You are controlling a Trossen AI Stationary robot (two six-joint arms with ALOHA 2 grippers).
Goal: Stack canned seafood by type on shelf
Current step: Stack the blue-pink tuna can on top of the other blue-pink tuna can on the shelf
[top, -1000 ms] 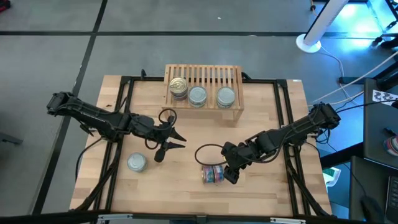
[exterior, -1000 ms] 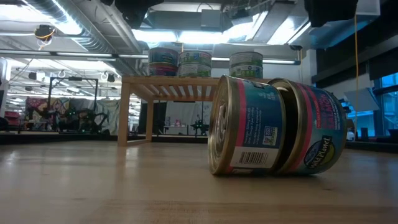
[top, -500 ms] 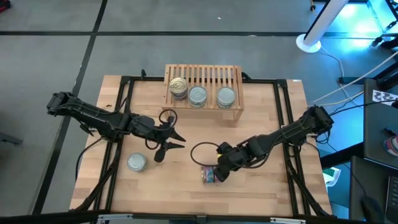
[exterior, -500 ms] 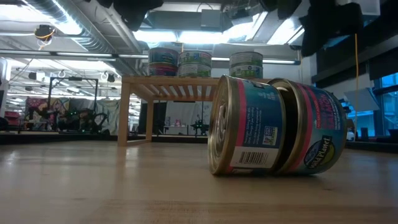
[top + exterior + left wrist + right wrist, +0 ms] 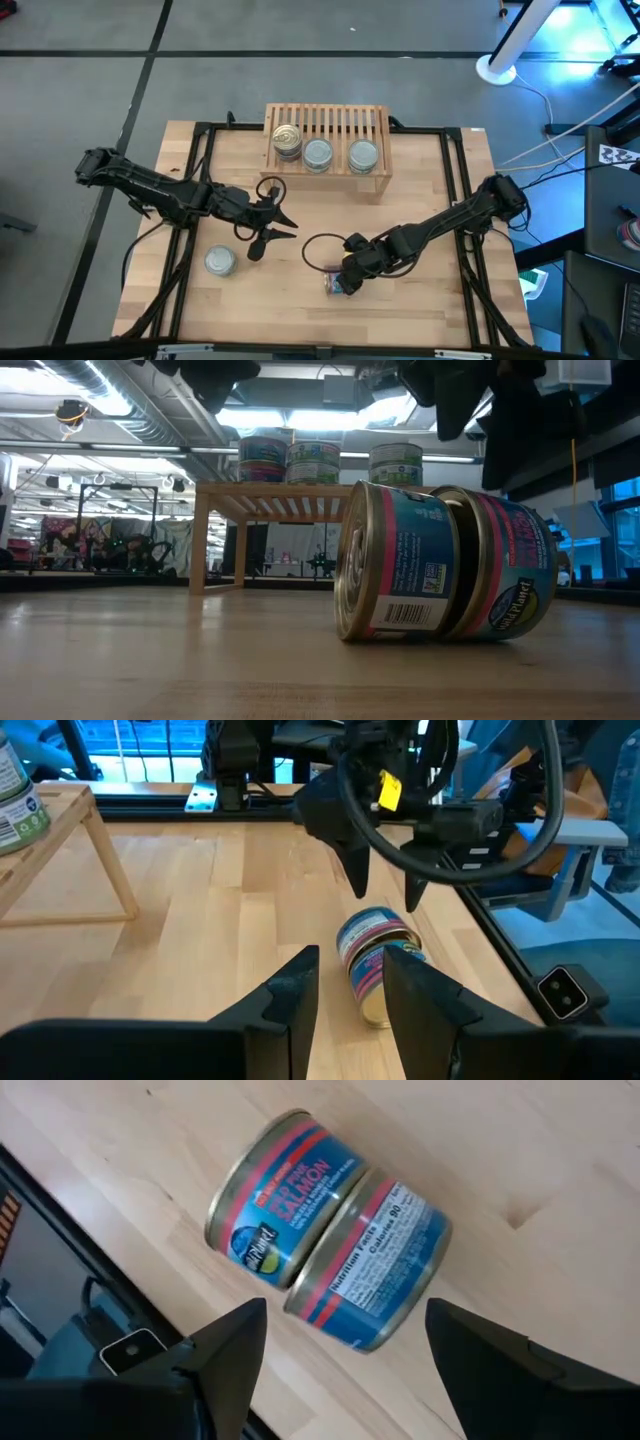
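Note:
Two blue-and-red labelled tins (image 5: 330, 1230) lie on their sides, end to end, on the table near its front (image 5: 333, 286). My right gripper (image 5: 345, 1370) hangs open just above them, fingers pointing down and touching nothing; the left wrist view shows it (image 5: 385, 885) over the pair (image 5: 375, 955). The wooden shelf (image 5: 328, 125) at the far edge carries more tins (image 5: 318, 154) on its slats. A silver-lidded tin (image 5: 220, 261) stands upright at the front left. My left gripper (image 5: 290, 224) waits open left of centre, above the table.
The low view shows the lying tins (image 5: 445, 560) close by, with the shelf (image 5: 290, 500) and its tins (image 5: 313, 460) behind them. A black cable loop (image 5: 320, 245) lies beside the right gripper. Black frame rails (image 5: 465, 200) run along the table's sides.
My right gripper has come down and toward the table's left edge, rolling its wrist, and now stands over the two lying tins instead of beside them. It stayed open. The tins have not moved.

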